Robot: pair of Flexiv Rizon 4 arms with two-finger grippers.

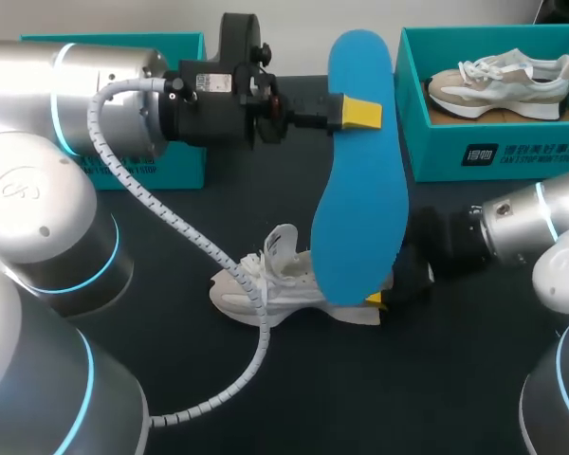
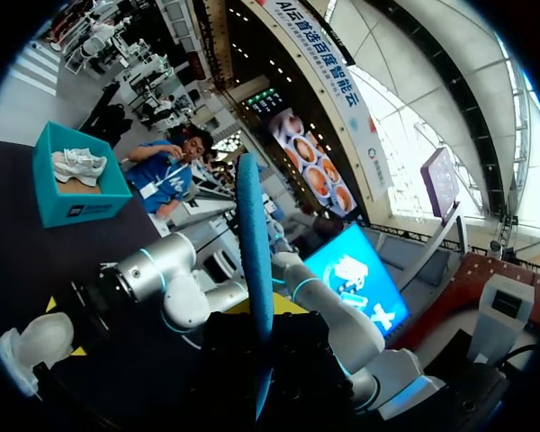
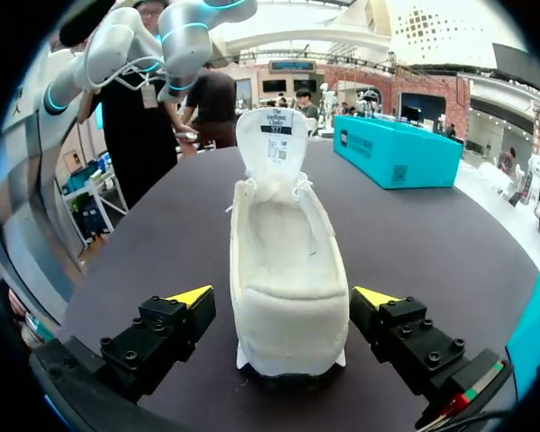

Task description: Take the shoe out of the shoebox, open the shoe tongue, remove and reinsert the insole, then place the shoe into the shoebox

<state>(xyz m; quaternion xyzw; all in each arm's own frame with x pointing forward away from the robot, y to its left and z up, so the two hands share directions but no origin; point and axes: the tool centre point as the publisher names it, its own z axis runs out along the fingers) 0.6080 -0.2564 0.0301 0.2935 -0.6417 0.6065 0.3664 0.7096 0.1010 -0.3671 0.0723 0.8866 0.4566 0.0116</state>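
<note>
Far L: teal shoebox [image 1: 180,161], mostly hidden behind L arm, contents not visible. Next along: L end effector [image 1: 360,112] clamped on upper end of blue insole [image 1: 360,199], held high in the air, well above the shoe. Mid: white shoe [image 1: 280,284] standing on its sole on dark worktop [image 1: 436,379], out of the box, w/ tongue [image 3: 270,135] pulled up and back and a bare-looking inside in R wrist view. R of that: R end effector [image 3: 284,297] spread wide, one finger either side of the heel w/o touching it as far as visible, so gripping nothing. Far R: 2nd teal shoebox [image 1: 493,156] w/ another shoe [image 1: 498,83] lying in it. Progress, at a guess, past halfway: take-out, tongue-open and insole removal done; still to do: reinsert insole, put shoe back in box. Surface: dark, matte, flat. Room: shoe well apart from both boxes, prob. enough space to bring insole down into it
</note>
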